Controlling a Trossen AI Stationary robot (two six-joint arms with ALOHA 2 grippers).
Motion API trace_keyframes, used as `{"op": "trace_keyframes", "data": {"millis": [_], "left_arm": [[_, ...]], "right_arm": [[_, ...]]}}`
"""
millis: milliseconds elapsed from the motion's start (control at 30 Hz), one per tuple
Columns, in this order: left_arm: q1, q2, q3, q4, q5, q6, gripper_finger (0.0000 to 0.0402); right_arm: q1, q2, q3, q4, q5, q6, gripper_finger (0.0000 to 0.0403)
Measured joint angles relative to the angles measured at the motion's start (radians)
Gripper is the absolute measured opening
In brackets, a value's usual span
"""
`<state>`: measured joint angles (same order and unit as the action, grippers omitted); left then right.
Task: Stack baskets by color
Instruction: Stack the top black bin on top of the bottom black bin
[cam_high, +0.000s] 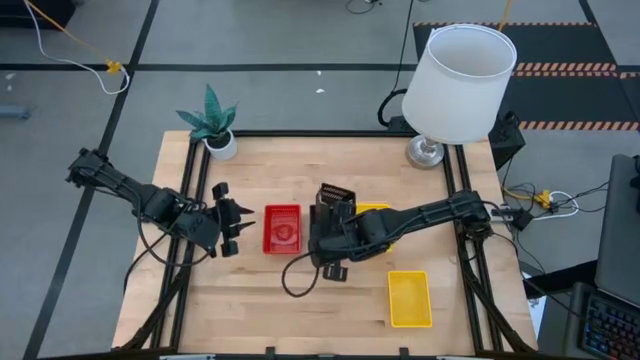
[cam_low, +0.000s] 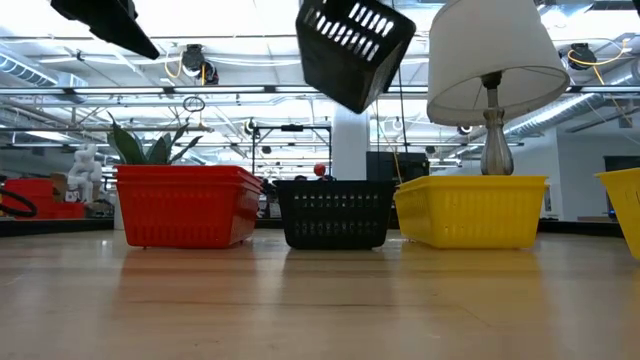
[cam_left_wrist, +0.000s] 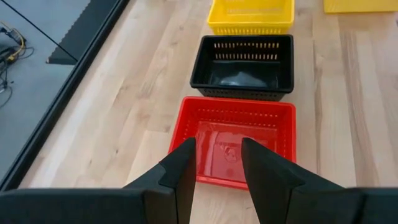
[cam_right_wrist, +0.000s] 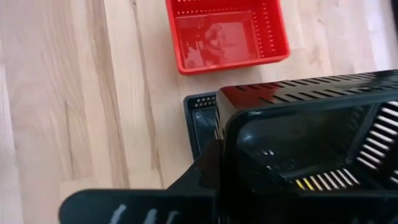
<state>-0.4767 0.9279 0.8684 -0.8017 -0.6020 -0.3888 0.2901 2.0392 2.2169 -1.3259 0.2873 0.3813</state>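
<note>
**Black basket in the air, ready to nest**

From above, my right fingers (cam_high: 322, 212) clamp a black basket (cam_high: 335, 197) over the desk (cam_high: 250, 300). Low view: it hangs tilted above the black basket on the desk (cam_low: 335, 212); I should level it first. Left wrist: left fingers (cam_left_wrist: 217, 171) apart, empty, before the red basket (cam_left_wrist: 233, 140).

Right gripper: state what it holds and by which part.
The right gripper holds a black basket by its rim, tilted in the air above the table.

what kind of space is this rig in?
Likely a robotics lab or workshop: exposed ceiling ducts and pipes, hazard-striped floor mat, loose cables on the floor around the wooden table.
</note>
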Motion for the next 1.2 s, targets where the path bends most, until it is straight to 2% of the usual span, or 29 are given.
{"op": "trace_keyframes", "data": {"millis": [833,1200], "left_arm": [[0.000,0.000,0.000,0.000,0.003,-0.009,0.0131],[0.000,0.001,0.000,0.011,0.002,-0.009,0.0131]], "right_arm": [[-0.002,0.190,-0.001,0.012,0.026,-0.039,0.0000],[-0.004,0.217,-0.029,0.034,0.026,-0.087,0.0000]]}}
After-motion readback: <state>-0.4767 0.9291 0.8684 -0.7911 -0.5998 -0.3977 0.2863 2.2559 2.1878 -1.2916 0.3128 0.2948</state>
